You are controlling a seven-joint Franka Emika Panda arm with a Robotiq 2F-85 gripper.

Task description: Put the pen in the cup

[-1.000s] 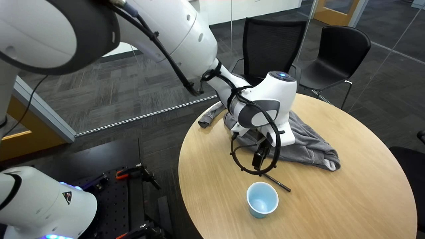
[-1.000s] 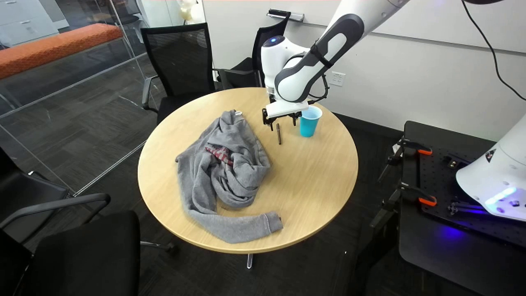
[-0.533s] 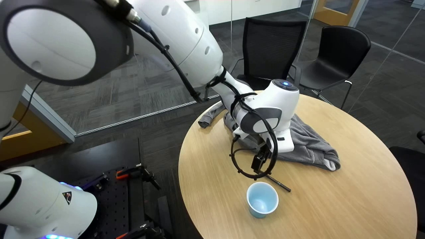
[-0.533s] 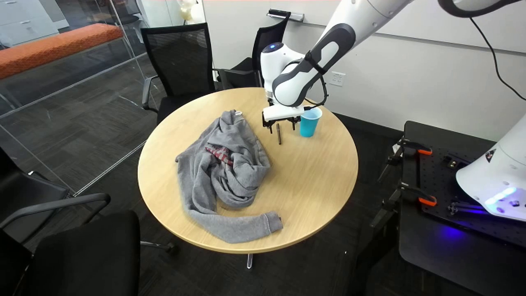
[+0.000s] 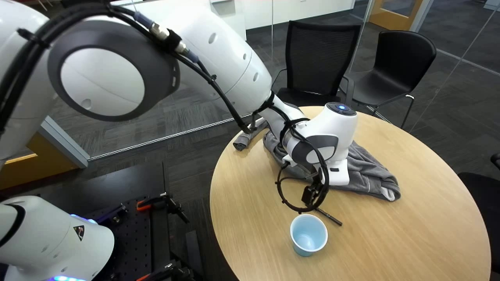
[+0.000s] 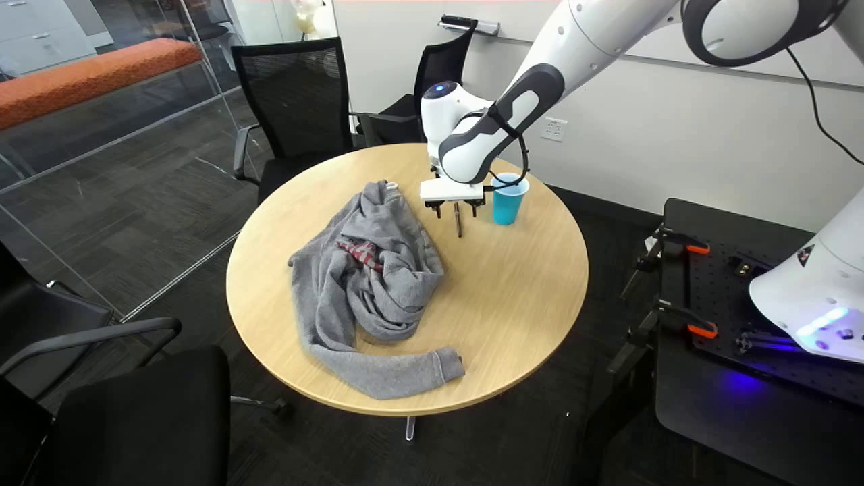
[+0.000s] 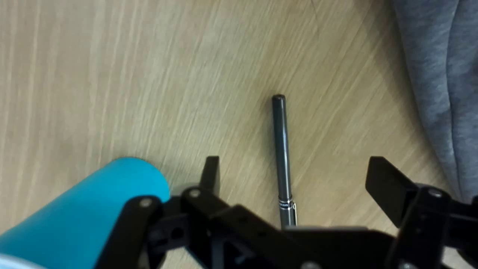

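Dark carpet (image 6: 520,439) runs through the room below a white wall (image 6: 648,128). On it stands a round wooden desk (image 6: 513,304), with a white robot arm (image 5: 234,54) reaching down over the top in both exterior views. Black chairs (image 5: 322,58) stand near its edge, one with a mesh back. A grey sweater (image 6: 398,290) lies crumpled on the desk, one sleeve (image 6: 398,374) stretched out close to the rim and a red-patterned patch (image 6: 361,253) showing among the folds. Over the desk hangs the pincer (image 7: 294,168), its two fingers (image 7: 388,186) spread wide apart with nothing gripped between them; how high they are above the wood is hard to judge. Just beside it a blue cup (image 6: 507,207) stands upright, paler inside. In the wrist view one finger overlaps the cup, and I cannot tell whether the two touch. Thinnest of all, the dark pen (image 7: 282,149) lies on the desk between the cup and the sweater. In the wrist view it runs between the spread fingers, apart from both, its clip (image 7: 295,213) end partly hidden under the pincer.
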